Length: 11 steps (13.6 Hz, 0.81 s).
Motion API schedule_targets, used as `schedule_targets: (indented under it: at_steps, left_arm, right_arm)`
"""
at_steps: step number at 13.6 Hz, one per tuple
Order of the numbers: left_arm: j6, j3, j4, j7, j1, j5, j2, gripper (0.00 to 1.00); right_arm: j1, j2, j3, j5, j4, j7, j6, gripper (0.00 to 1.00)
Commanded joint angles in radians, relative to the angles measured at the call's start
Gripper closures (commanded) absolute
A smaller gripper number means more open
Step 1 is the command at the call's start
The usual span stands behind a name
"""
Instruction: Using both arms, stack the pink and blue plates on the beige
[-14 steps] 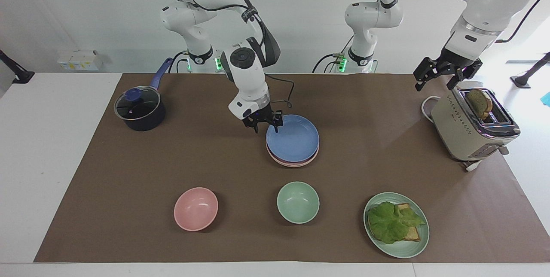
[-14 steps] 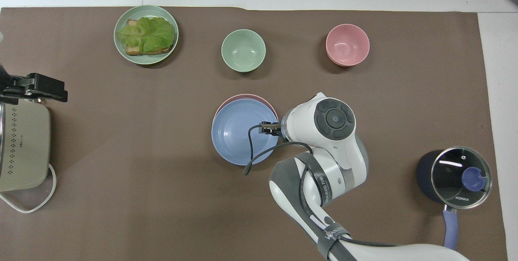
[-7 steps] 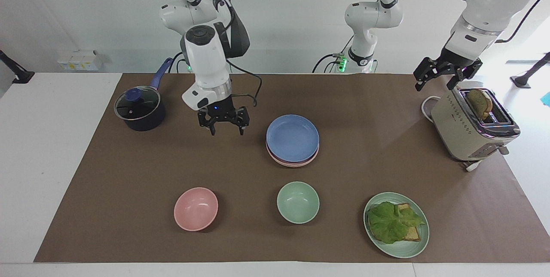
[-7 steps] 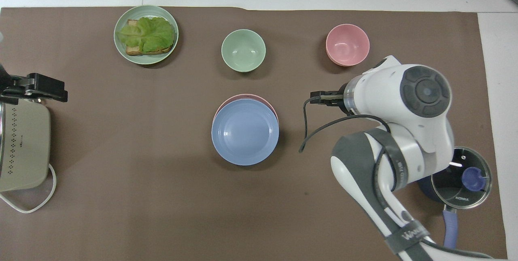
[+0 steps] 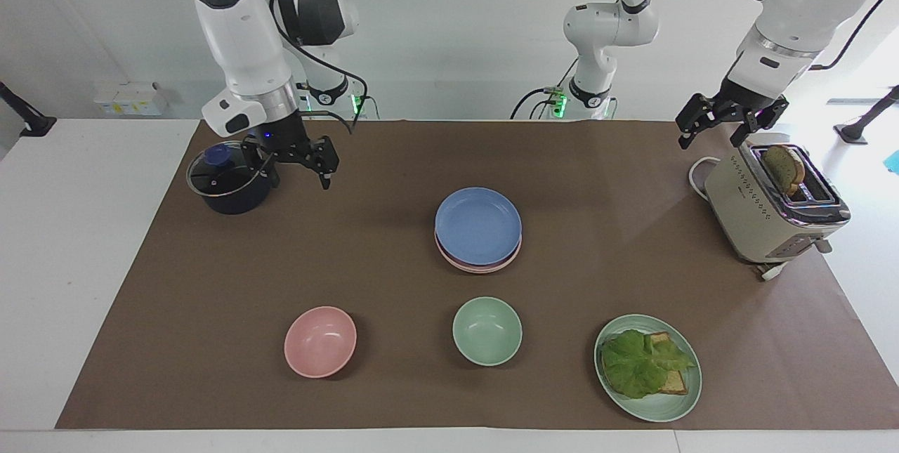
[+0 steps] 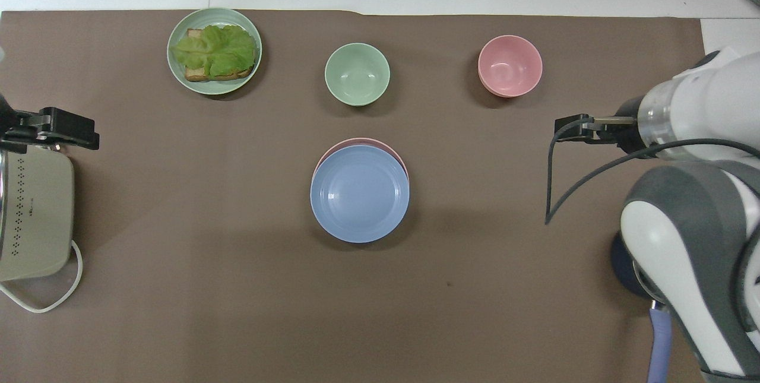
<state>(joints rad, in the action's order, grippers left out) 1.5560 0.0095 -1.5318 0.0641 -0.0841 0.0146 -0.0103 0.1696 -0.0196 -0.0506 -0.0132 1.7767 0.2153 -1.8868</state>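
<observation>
The blue plate (image 5: 478,225) (image 6: 360,194) lies on top of a stack in the middle of the brown mat. The pink plate (image 5: 480,265) (image 6: 356,142) shows only as a rim under it. The beige plate is hidden. My right gripper (image 5: 298,173) (image 6: 571,130) hangs open and empty in the air over the mat, beside the dark pot, well clear of the stack. My left gripper (image 5: 711,135) (image 6: 52,129) waits open and empty above the toaster at the left arm's end of the table.
A dark pot with a glass lid (image 5: 228,182) stands at the right arm's end. A pink bowl (image 5: 320,341), a green bowl (image 5: 487,331) and a green plate with lettuce and toast (image 5: 647,367) lie farther from the robots than the stack. A bread slice sits in the toaster (image 5: 771,208).
My right gripper has come off the blue plate's rim, risen, and swung away toward the pot. The blue plate stays on the stack. The left arm has not moved.
</observation>
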Motion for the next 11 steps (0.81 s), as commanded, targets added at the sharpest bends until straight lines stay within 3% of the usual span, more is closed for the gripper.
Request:
schedule_targets:
  at_steps: [1,6,11]
  left_arm:
    - [-0.007,-0.005,-0.004,-0.007,0.009,-0.016,0.006,0.00]
    - [-0.007,-0.005,-0.004,-0.007,0.009,-0.016,0.006,0.00]
    - [-0.007,-0.005,-0.004,-0.007,0.009,-0.016,0.006,0.00]
  right_arm:
    - [-0.047,-0.033,0.009,0.019,-0.045,-0.051,0.098,0.00]
    - [-0.099,-0.033,0.002,0.019,-0.212,-0.157,0.331,0.00]
    - [-0.125,-0.076,0.005,0.018,-0.149,-0.186,0.322,0.00]
